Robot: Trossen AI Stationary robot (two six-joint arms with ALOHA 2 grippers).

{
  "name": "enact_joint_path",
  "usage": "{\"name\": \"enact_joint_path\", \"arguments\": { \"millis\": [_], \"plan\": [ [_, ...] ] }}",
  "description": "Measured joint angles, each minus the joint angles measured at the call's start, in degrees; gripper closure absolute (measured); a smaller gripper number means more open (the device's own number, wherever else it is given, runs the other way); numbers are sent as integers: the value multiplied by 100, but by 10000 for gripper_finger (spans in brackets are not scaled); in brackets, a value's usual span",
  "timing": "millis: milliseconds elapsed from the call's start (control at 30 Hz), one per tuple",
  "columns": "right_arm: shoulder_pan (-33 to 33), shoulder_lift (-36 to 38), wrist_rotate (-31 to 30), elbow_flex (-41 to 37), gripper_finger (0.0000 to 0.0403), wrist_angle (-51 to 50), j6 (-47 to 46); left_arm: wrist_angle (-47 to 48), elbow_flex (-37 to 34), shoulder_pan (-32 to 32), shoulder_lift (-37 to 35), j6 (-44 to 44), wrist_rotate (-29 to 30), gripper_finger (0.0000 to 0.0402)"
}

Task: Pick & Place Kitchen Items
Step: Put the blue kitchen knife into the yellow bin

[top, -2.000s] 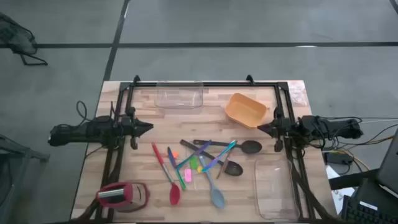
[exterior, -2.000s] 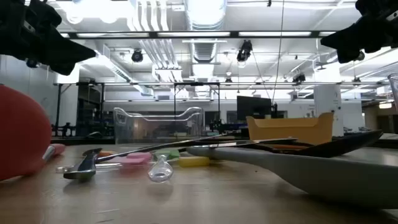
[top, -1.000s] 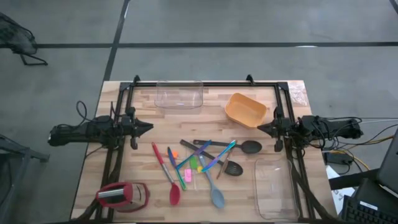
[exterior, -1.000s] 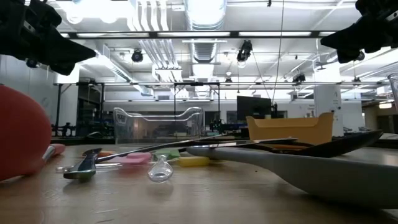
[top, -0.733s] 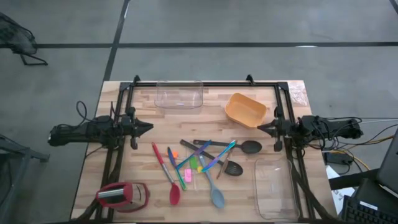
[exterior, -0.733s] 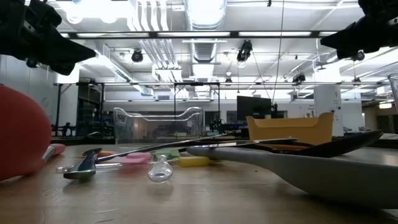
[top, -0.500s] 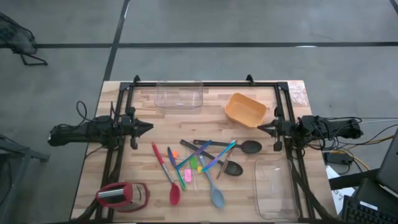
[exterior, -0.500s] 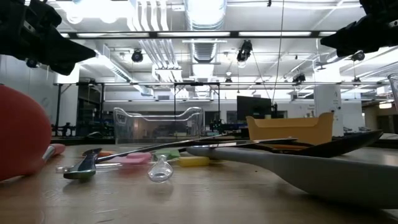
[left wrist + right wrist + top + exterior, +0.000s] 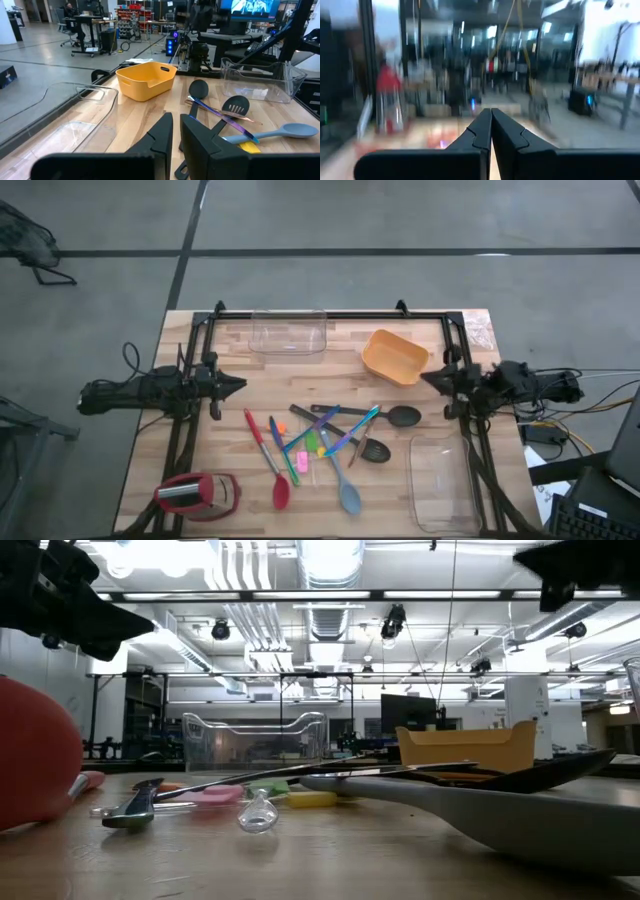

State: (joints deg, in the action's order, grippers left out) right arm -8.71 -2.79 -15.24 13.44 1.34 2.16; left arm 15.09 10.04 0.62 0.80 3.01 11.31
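Left gripper (image 9: 236,385) held level above the left side of the surface (image 9: 240,470), pointing inward – fingers (image 9: 200,145) together with only a thin slit between them, holding nothing. Right gripper (image 9: 432,377) at the right side, angled toward the orange bowl (image 9: 395,356), blurred in its wrist view; fingers (image 9: 475,132) pressed together, empty.

Near edge: chunky red-and-silver gadget (image 9: 196,493) at the near-left corner, a clear tub (image 9: 440,480) lying near-right. Kitchen items all lie loose in the middle, between the two arms, touched by neither. Grey-blue spoon (image 9: 345,490) and red spoon (image 9: 270,465) nearest, heads toward the near edge. Then thin blue, purple and green cutlery (image 9: 330,435) crossed in a pile with small neon pink and yellow-green pieces (image 9: 310,448). Two long black spoons (image 9: 385,418) just behind, heads toward the right.

Far side – second clear tub (image 9: 288,332) at the far edge, orange bowl right of it. Bare wood between the pile and each gripper, and between the pile and the far tub.
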Motion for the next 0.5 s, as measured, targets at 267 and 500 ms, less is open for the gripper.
{"name": "enact_joint_path", "arguments": {
  "millis": [267, 500],
  "plan": [
    [0, 1, -7, 3, 394, 1672, 324, 1, 1, 0, 0, 0, 0, 358],
    [0, -766, -116, 3, 394, 1602, -101, 1, 1, 0, 0, 0, 0, 358]
  ]
}}
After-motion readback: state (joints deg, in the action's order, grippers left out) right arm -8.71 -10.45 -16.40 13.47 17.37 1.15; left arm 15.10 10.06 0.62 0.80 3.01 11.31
